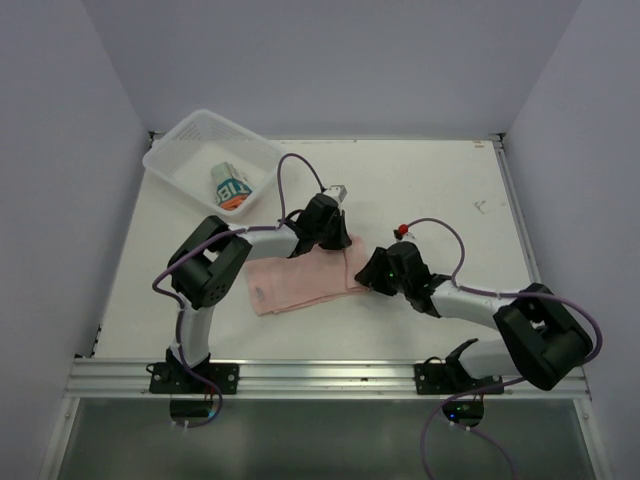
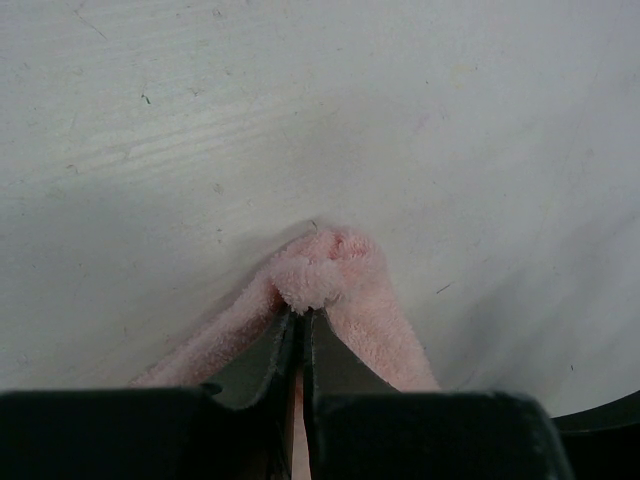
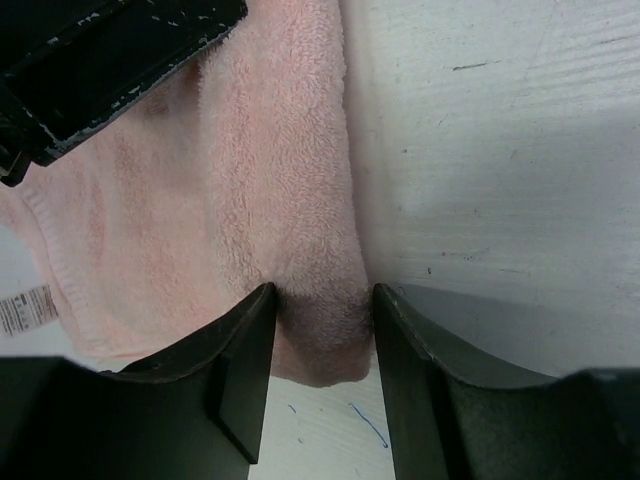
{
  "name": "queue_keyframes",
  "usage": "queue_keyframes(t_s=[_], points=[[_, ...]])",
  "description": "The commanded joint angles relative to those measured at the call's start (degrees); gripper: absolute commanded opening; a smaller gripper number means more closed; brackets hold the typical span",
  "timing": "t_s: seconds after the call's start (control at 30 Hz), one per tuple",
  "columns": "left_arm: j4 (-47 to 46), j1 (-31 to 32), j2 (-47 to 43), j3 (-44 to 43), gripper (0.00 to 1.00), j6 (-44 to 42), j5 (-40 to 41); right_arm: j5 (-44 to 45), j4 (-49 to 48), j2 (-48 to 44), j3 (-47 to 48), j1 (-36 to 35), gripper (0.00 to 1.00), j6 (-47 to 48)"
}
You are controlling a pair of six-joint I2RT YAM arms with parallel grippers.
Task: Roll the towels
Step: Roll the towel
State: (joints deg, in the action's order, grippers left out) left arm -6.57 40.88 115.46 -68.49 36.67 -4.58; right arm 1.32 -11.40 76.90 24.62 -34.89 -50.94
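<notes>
Around the middle of the worktop (image 1: 450, 200), left tool (image 2: 303, 312) pinches the pink towel (image 1: 300, 283) by a corner, probably as anchor, while right tool (image 3: 322, 295) straddles its folded edge, squeeze unclear.

Soft, even light falls from overhead in the top view. The white painted table (image 1: 450, 200) reads bright with no glare, and the black-and-silver robot arms (image 1: 210, 270) cast only faint, blurred shadows. The pale lavender walls (image 1: 330, 60) look flat. In the left wrist view the table is greyer. The plain pale pink terry towel (image 2: 330, 270) is fairly sharp, while the left gripper (image 2: 298, 318) is a dark mass with no visible detail. Beside the right gripper (image 3: 320, 295) a soft grey shadow lies on the table.
</notes>
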Motion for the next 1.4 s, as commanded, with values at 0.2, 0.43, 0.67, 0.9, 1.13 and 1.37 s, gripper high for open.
queue_keyframes(t_s=[0.2,0.43,0.67,0.9,1.13,1.37], points=[[3.6,-0.8,-1.8,1.8,0.00,-1.2,3.3,-1.1,-5.7,2.5,-4.1,0.1,0.23,0.4],[5.3,-1.5,-2.8,-0.1,0.00,-1.3,2.9,-0.8,-4.3,0.9,-4.3,0.1,0.00,5.9],[6.0,-1.9,-3.7,-1.5,0.02,-1.0,1.3,5.4,5.1,-3.6,-1.2,-2.1,0.00,13.0],[6.2,-2.0,-5.4,-1.6,0.09,-0.5,0.8,15.7,10.7,-4.2,2.5,-10.1,0.00,15.7],[8.4,-2.6,-8.1,-0.8,0.33,-0.9,1.1,21.9,11.2,-5.0,2.3,-12.9,0.00,13.7],[9.2,-2.7,-10.6,1.0,0.39,-1.1,1.7,22.5,12.7,-5.9,2.4,-13.3,0.00,13.3]])
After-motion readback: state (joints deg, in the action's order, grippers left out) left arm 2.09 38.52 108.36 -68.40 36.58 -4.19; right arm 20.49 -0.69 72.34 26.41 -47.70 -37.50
